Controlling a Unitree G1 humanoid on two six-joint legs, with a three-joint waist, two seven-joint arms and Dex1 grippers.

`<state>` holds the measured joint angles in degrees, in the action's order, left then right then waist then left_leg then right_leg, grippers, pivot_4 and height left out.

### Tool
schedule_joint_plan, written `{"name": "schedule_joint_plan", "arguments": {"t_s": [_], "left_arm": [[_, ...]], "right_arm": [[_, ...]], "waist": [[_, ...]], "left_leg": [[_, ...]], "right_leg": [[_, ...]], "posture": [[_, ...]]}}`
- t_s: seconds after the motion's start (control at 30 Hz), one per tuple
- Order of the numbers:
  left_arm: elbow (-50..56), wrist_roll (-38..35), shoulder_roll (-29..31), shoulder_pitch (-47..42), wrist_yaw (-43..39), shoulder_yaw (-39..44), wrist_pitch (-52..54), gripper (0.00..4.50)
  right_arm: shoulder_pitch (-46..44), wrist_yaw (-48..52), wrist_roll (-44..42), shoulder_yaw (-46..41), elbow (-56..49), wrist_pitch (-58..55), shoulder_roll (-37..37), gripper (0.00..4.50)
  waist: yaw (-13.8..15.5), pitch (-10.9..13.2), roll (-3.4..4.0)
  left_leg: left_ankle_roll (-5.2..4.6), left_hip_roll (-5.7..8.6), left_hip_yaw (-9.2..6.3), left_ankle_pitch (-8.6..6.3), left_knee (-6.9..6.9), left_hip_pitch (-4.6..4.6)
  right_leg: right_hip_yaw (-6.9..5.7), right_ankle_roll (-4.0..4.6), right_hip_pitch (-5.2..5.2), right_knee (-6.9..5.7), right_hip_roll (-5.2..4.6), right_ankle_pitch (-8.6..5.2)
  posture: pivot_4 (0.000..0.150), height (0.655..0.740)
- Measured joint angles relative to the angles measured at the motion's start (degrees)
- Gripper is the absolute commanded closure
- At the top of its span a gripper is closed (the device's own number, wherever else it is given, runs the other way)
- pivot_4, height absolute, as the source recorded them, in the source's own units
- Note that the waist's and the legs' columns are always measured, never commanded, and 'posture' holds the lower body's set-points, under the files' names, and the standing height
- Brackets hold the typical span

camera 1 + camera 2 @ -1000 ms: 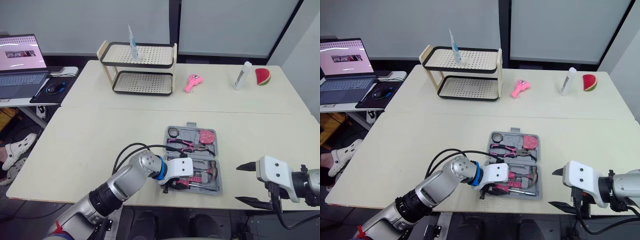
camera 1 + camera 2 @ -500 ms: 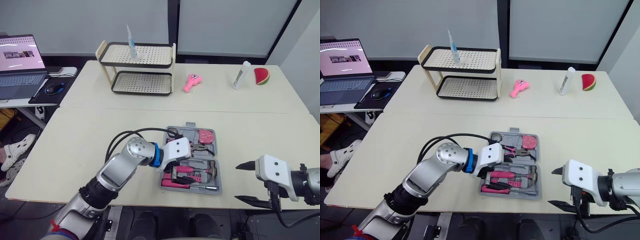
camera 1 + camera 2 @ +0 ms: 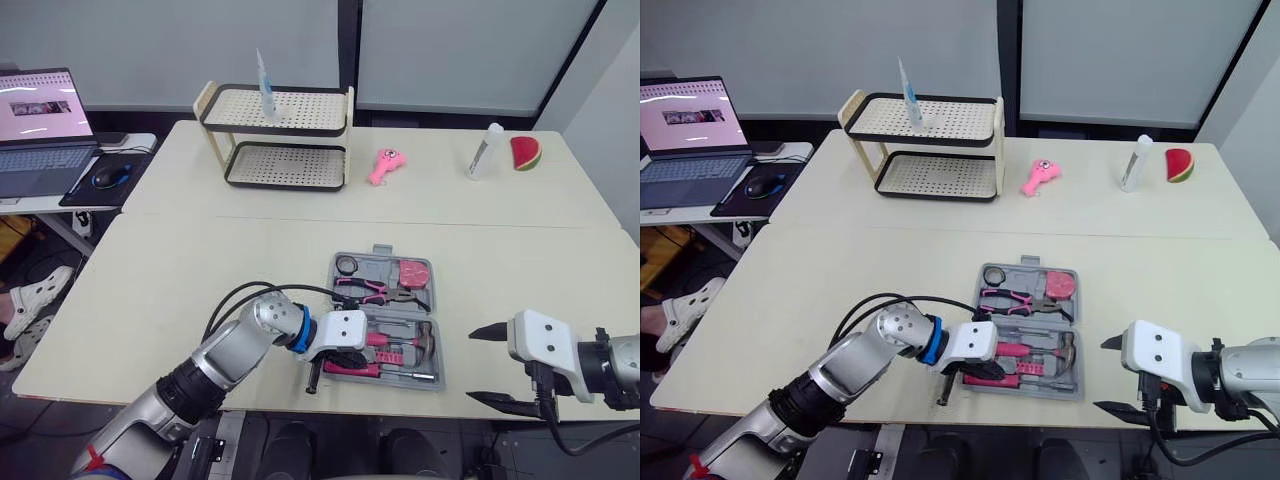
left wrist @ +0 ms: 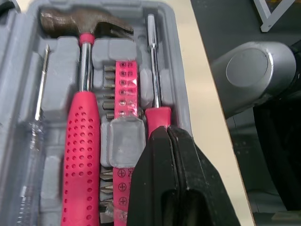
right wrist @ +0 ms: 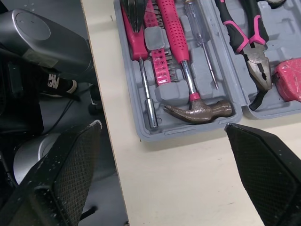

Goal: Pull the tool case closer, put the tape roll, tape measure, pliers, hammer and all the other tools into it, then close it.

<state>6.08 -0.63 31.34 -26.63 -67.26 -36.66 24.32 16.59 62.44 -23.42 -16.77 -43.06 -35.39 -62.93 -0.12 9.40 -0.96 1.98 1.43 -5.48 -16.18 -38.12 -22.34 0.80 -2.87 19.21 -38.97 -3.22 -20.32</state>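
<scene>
The grey tool case [image 3: 334,292] lies open near the table's front edge. In it are the tape roll [image 3: 346,264], pink pliers [image 3: 380,290], pink tape measure [image 3: 413,271], hammer [image 3: 424,341] and a pink-handled screwdriver [image 4: 153,70]. My left gripper [image 4: 164,134] is shut with nothing between its fingers. It hovers over the screwdriver's handle at the case's near left corner [image 3: 335,358]. To the right of the case, my right gripper [image 3: 472,365] stands open at the table's front edge with nothing in it. The right wrist view shows the hammer [image 5: 197,109] and pliers [image 5: 249,44] in the case.
At the back of the table stand a two-tier rack [image 3: 275,135], a pink toy [image 3: 383,165], a white tube [image 3: 484,150] and a watermelon slice [image 3: 525,152]. A laptop [image 3: 40,130] sits on a side table at the left.
My left gripper, open over the case's near left part half a second ago, has moved only a little and shut. The right arm has not moved.
</scene>
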Motion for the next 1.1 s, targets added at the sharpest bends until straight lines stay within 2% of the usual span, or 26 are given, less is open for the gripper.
{"name": "schedule_joint_plan", "arguments": {"t_s": [0.4, 0.53, 0.6, 0.7, 0.73, 0.87, 1.1], "left_arm": [[-1.8, 1.9, -1.5, 0.8, 1.5, 0.2, -3.5, 4.46], [1.1, -2.5, -1.0, 4.1, 1.3, 4.5, -0.7, 4.46], [4.1, -6.5, 0.4, 5.6, 1.9, 10.9, -0.4, 4.46], [3.8, -7.9, 4.1, 5.6, 3.6, 19.3, -2.8, 4.50], [2.4, -7.9, 4.8, 5.6, 4.3, 21.0, -4.1, 4.50], [-6.7, -6.4, 5.3, 5.6, 6.1, 23.5, -10.8, 4.50], [-19.4, -2.3, 3.2, 4.3, 8.2, 23.2, -20.3, 4.50]], "right_arm": [[-0.4, -0.1, -0.5, 0.1, -0.1, 0.0, 0.0, 0.00], [-2.3, -1.5, -1.2, 0.2, 0.0, 0.1, 2.0, 0.00], [-5.3, -4.2, 0.1, 1.6, 1.8, 2.2, 5.3, 0.00], [-7.9, -7.5, 3.3, 5.2, 6.3, 4.7, 7.7, 0.61], [-8.9, -8.3, 4.8, 6.7, 8.4, 5.6, 8.3, 0.99], [-13.6, -11.2, 11.3, 12.5, 17.5, 10.5, 9.9, 2.17], [-19.5, -15.0, 20.5, 22.1, 28.7, 14.6, 14.2, 3.29]], "waist": [[0.0, 0.0, 0.02], [-0.2, 0.0, 0.01], [-0.3, 0.0, -0.02], [-0.3, -0.1, 0.04], [-0.3, -0.1, 0.05], [-0.3, 0.0, 0.05], [-0.3, 0.0, 0.05]], "left_leg": [[0.00, -0.01, 0.00, 0.00, 0.00, 0.02], [0.00, -0.07, -0.03, 0.00, 0.01, 0.01], [0.01, -0.10, -0.08, 0.01, 0.00, 0.01], [0.01, -0.07, -0.02, 0.01, 0.03, 0.11], [0.01, -0.03, 0.02, 0.01, 0.03, 0.12], [0.01, -0.01, 0.11, 0.00, 0.05, 0.13], [0.03, -0.01, 0.12, 0.02, 0.03, 0.06]], "right_leg": [[0.01, 0.00, -0.01, 0.00, 0.00, 0.00], [0.02, 0.00, 0.01, -0.02, 0.02, 0.00], [0.00, 0.01, 0.02, -0.04, 0.03, 0.00], [0.02, 0.00, 0.00, -0.04, 0.02, 0.00], [0.01, 0.00, 0.00, -0.03, 0.00, 0.00], [-0.02, 0.00, 0.07, -0.04, -0.01, 0.00], [-0.03, 0.00, 0.15, -0.06, -0.01, 0.00]], "posture": [[0.150, 0.7290], [0.150, 0.7290], [0.150, 0.7290], [0.150, 0.7290], [0.150, 0.7290], [0.150, 0.7290], [0.150, 0.7290]]}}
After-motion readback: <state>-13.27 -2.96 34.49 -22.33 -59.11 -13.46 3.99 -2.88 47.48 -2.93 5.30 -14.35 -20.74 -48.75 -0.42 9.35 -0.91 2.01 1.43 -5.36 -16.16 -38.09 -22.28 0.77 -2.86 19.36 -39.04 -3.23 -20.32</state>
